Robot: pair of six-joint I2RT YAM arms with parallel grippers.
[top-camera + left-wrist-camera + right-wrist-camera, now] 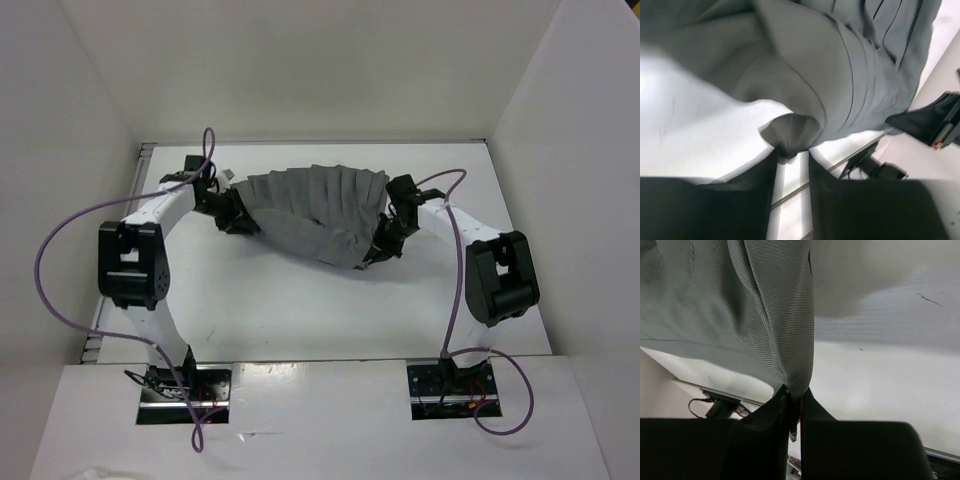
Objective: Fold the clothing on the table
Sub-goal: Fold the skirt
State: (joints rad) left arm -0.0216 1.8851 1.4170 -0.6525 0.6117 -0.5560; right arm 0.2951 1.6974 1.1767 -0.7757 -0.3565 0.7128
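From above, you have one grey garment (310, 215) slung between two grippers over the far half of the table (300, 310). The left gripper (232, 213) is at its left end and the right gripper (385, 240) at its right.

In your left wrist view the jaws stand parted, with one fold of cloth at the fingertips (760, 175).

In your right wrist view the fingers (772, 412) are clenched on one bunched edge.

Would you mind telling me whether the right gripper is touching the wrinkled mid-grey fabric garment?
Touching. The right wrist view shows the right gripper with its jaws closed on a fold of the wrinkled mid-grey fabric garment.
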